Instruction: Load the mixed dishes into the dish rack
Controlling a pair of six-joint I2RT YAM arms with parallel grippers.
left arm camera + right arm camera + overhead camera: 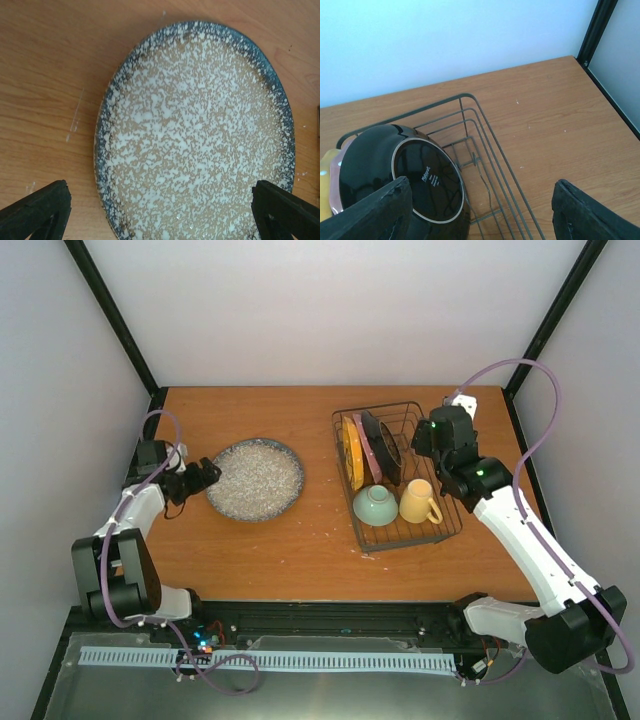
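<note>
Wooden tabletop (300, 540) runs from my two bases at the near edge out to pale walls, with black frame posts rising at the far corners.

Nearest of the dishes is the large grey speckled plate (255, 479), lying flat on the wood left of centre, well apart from the dish rack (400, 532). My left gripper (160, 185) sits low at that plate's left rim with its jaws spread wide. From the left wrist view, one finger stands off each side of the plate's near edge and nothing is held between them. I cannot tell whether either finger touches the rim.

To the right, the rack stands on the table, its long side running near to far. At its near end the pale green bowl (375, 505) sits on the left and the yellow mug (420, 502) just beside it on the right, its handle turned towards the right. Farther in, the plates stand on edge along the rack's left side. The orange white-dotted scalloped plate (352, 452) is outermost, and the dark-rimmed plate (385, 445) is to its right, its glossy black underside facing my right wrist camera. A pinkish edge shows between those two, and it belongs to a separate pink plate.

My right gripper (482, 195) hovers over the rack's right side, just beside the dark plate. Its jaws are parted and grip nothing, with bare wire bars and wood showing between the fingers.
</note>
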